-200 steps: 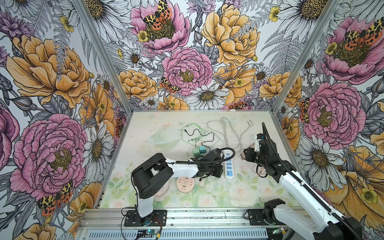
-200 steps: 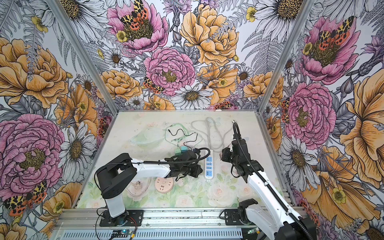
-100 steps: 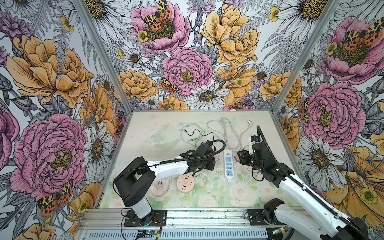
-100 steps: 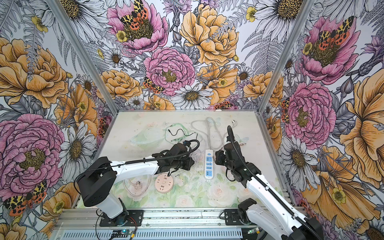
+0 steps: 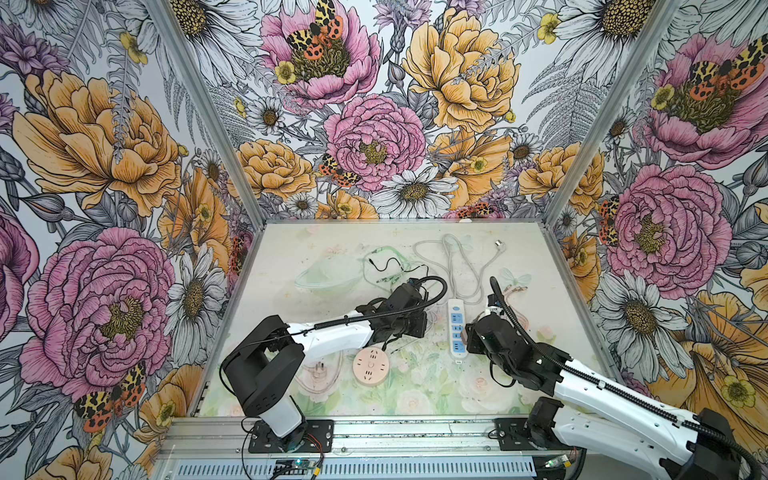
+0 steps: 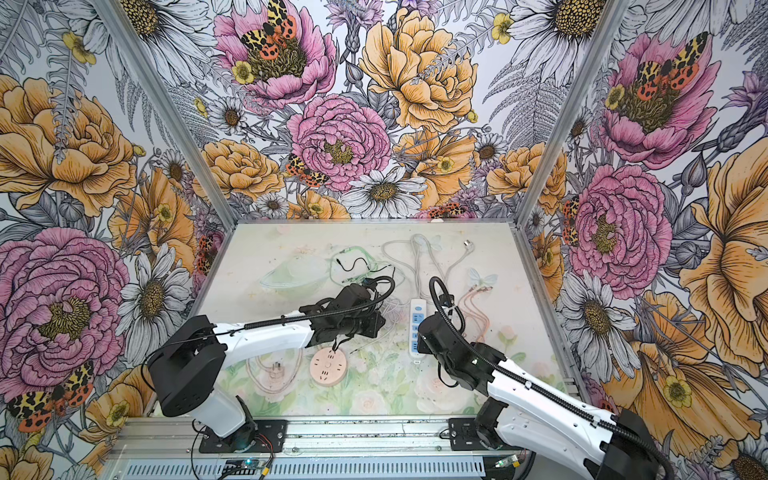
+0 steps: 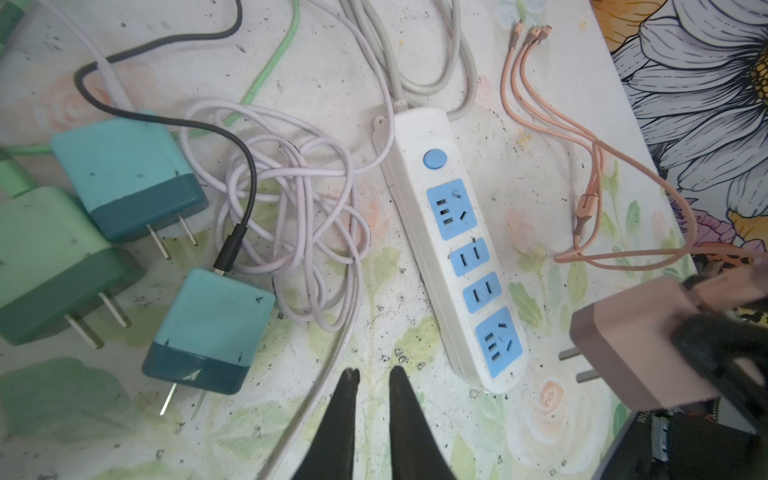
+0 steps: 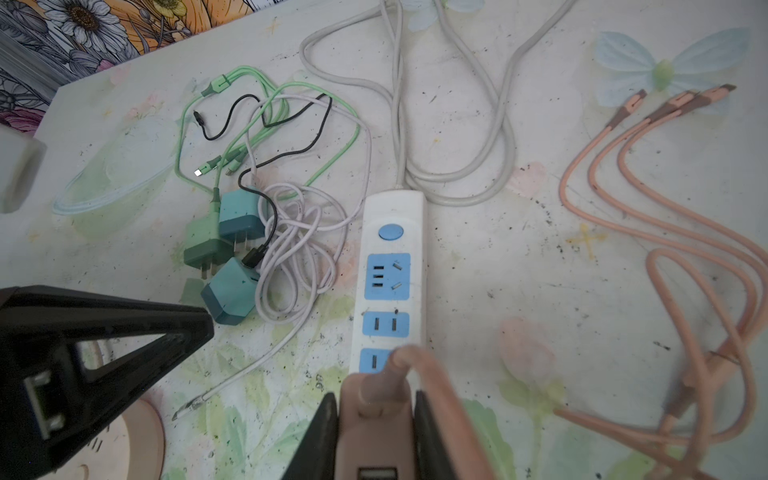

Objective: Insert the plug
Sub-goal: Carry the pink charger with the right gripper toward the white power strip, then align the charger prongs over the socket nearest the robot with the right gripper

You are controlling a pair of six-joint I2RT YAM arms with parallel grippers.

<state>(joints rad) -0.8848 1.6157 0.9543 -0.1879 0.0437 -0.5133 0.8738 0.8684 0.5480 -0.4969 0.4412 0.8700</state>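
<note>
Right gripper (image 8: 376,405) is clamped on the one pink plug (image 7: 631,340), a finger on each flank. Its two prongs point at the power strip (image 7: 453,249) just ahead of those fingers, close but not touching and not in a socket yet. I count four blue outlet faces and one blue button on that strip. Left gripper (image 7: 370,399) has its fingers drawn together on nothing (only a thin sliver of table shows between the tips). Ahead of those tips, off to one side, lie two teal chargers (image 7: 212,328), one green charger and one tangle of white cable (image 7: 299,232). One round pink socket (image 5: 371,363) sits back behind the left fingers.
</note>
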